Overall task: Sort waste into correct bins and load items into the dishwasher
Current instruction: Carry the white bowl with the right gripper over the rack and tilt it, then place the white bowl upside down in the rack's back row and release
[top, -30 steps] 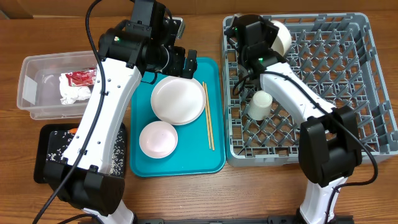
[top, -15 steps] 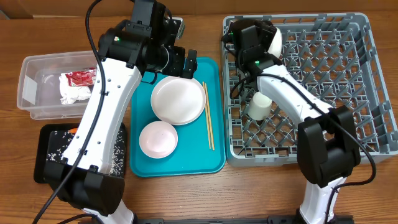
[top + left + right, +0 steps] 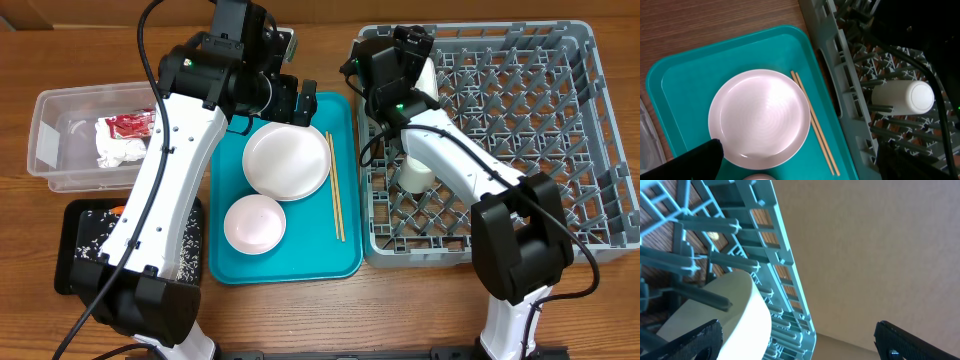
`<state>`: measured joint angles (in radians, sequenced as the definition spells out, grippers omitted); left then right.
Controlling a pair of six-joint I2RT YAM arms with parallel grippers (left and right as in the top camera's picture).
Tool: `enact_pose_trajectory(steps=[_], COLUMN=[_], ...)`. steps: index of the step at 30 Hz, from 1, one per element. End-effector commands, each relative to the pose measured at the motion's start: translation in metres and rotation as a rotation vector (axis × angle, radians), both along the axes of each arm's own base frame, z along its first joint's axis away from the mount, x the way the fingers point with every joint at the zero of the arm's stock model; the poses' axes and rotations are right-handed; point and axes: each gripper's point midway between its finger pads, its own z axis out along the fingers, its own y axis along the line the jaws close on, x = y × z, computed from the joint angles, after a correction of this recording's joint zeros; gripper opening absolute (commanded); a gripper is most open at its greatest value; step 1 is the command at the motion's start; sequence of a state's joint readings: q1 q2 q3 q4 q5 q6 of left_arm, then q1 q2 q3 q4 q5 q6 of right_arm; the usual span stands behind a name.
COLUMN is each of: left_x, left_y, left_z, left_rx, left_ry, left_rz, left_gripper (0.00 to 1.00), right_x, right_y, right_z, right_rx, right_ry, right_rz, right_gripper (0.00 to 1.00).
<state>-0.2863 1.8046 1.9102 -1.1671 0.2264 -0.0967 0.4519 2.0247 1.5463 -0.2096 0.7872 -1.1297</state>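
Note:
My left gripper (image 3: 300, 103) hangs open over the far end of the teal tray (image 3: 225, 265), with nothing between its fingers. Under it lies a pale pink plate (image 3: 287, 160) (image 3: 760, 117). A smaller plate (image 3: 253, 222) sits nearer, and the chopsticks (image 3: 336, 195) (image 3: 812, 122) lie to the right. My right gripper (image 3: 408, 45) (image 3: 800, 345) is open at the far left corner of the grey dishwasher rack (image 3: 520, 200). A white bowl (image 3: 735, 315) stands on edge among the pegs by its left finger. A white cup (image 3: 415, 172) (image 3: 902, 97) lies in the rack.
A clear tub (image 3: 50, 150) at the left holds a red wrapper (image 3: 125, 125) and white napkins (image 3: 118, 150). In front of it is a black tray (image 3: 85, 270) with rice and an orange carrot (image 3: 118, 209). The left arm partly covers it.
My right gripper has opened and let go of the white bowl in the rack, and has shifted left. The left arm has not moved.

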Motion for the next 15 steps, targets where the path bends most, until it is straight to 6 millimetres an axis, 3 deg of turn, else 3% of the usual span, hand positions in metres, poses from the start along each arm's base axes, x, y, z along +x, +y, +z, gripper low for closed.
enact_pose_trajectory(steps=[1,6,11,15], left_x=[0.002,0.002,0.002,0.002], left_y=[0.003,0.003,0.003,0.003], left_z=[0.011,0.011,0.011,0.011], left_rx=[0.006,0.006,0.006,0.006], left_ry=[-0.036,-0.036,-0.036,-0.036], left_rz=[-0.003,-0.004,-0.004,-0.004], left_gripper=[1.00,1.00,1.00,1.00], right_x=[-0.003,-0.004,-0.005,-0.010], right_y=[0.011,0.021,0.021,0.007], right_z=[0.001,0.013,0.054,0.091], right_rx=[0.004,0.024,0.181,0.319], right_ry=[-0.012,-0.046,-0.183,-0.288], right_rz=[0.013,0.028,-0.011,-0.067], right_gripper=[1.00,1.00,1.00,1.00])
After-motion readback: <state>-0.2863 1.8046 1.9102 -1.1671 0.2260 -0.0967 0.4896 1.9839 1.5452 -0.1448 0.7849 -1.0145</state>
